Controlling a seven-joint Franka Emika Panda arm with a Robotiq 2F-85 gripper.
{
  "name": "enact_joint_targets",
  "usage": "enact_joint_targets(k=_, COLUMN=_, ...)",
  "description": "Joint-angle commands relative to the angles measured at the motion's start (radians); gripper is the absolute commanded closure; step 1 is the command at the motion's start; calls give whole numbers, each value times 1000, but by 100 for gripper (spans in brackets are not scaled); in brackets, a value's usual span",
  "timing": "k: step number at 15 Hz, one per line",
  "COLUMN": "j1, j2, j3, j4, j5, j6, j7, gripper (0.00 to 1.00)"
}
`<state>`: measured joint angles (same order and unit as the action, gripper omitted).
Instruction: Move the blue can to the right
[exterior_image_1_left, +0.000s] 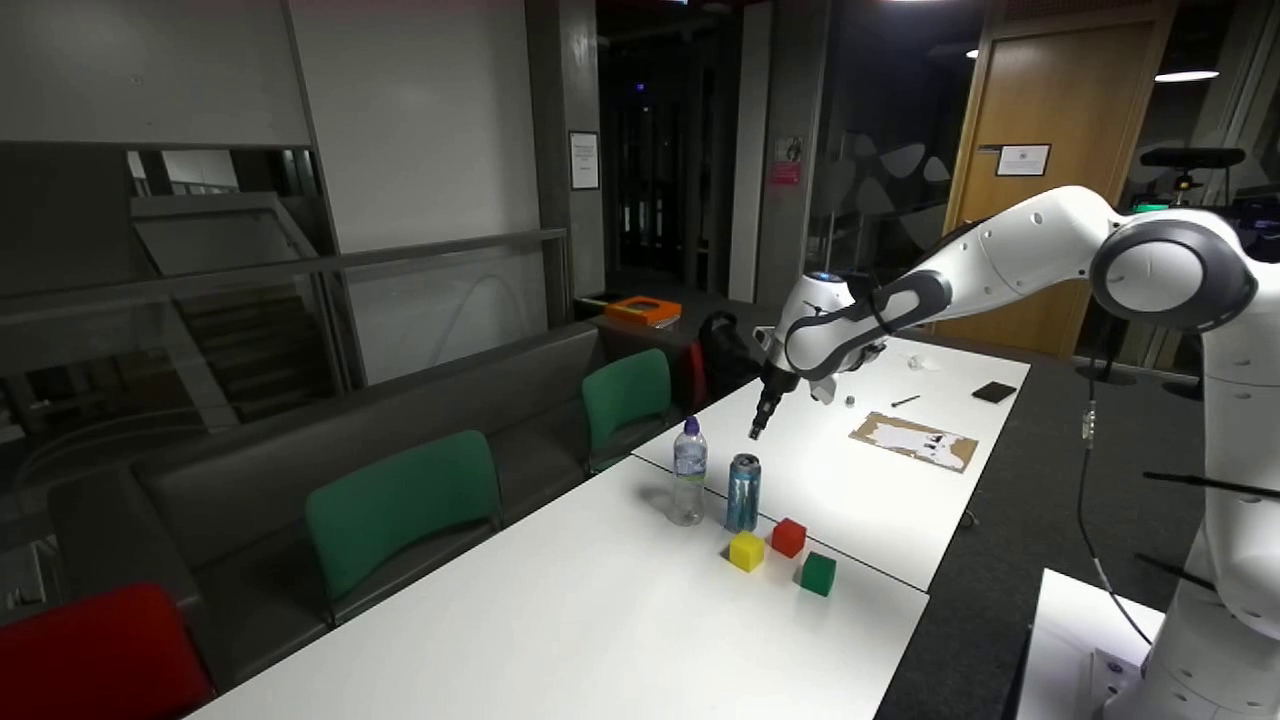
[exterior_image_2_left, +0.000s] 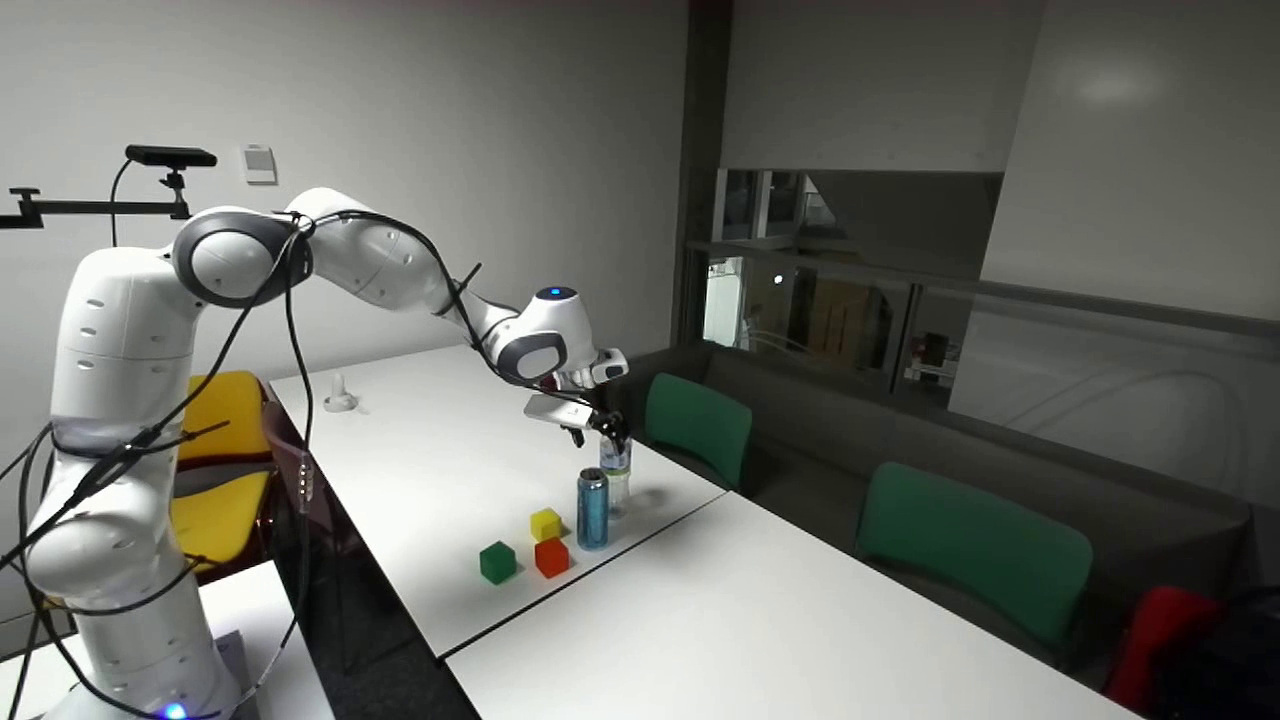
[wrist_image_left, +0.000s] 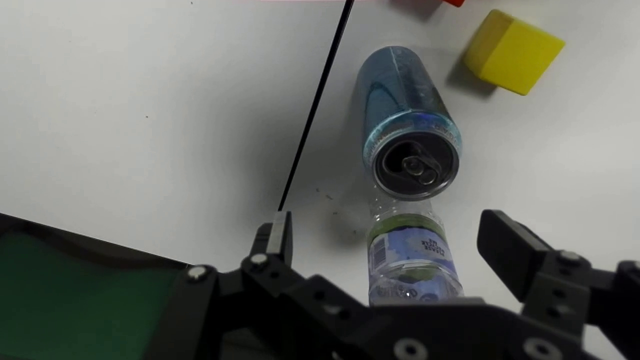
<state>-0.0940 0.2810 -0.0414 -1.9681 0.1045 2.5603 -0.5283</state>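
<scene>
My pincer (wrist_image_left: 387, 232) is spread wide, the blue can (wrist_image_left: 407, 120) stands at upper right of centre in the wrist view, and with the bottle (wrist_image_left: 412, 260) just below it in frame, I fear a low reach could topple that bottle.

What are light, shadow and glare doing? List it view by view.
In the wrist view, a broad, soft shadow left of the blue can and a smaller, darker one beside the yellow block; in both exterior views, a bright white tabletop against the dark bench; in an exterior view, a hazy glare patch on the pale wall panel.
</scene>
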Motion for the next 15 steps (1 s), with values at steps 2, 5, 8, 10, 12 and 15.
enact_joint_targets(k=2, j1=-58, j2=74, j3=50, j4=120, j5=21, j6=-87, j7=-37, gripper=0)
enact_joint_targets(k=5, j1=-71, j2=105, j3=70, j4=169, j5=26, j6=-149, j7=-37, gripper=0)
enact_joint_targets(k=8, j1=-75, j2=130, j3=82, j4=211, j5=29, j6=-214, j7=-34, gripper=0)
enact_joint_targets(k=10, j1=-76, j2=144, j3=87, j4=234, j5=34, j6=-250, j7=-35, gripper=0)
enact_joint_targets(k=12, j1=-77, j2=158, j3=91, j4=257, j5=39, j6=-281, j7=-34, gripper=0)
enact_joint_targets(k=15, j1=-76, j2=180, j3=89, j4=286, j5=35, j6=-321, j7=-20, gripper=0)
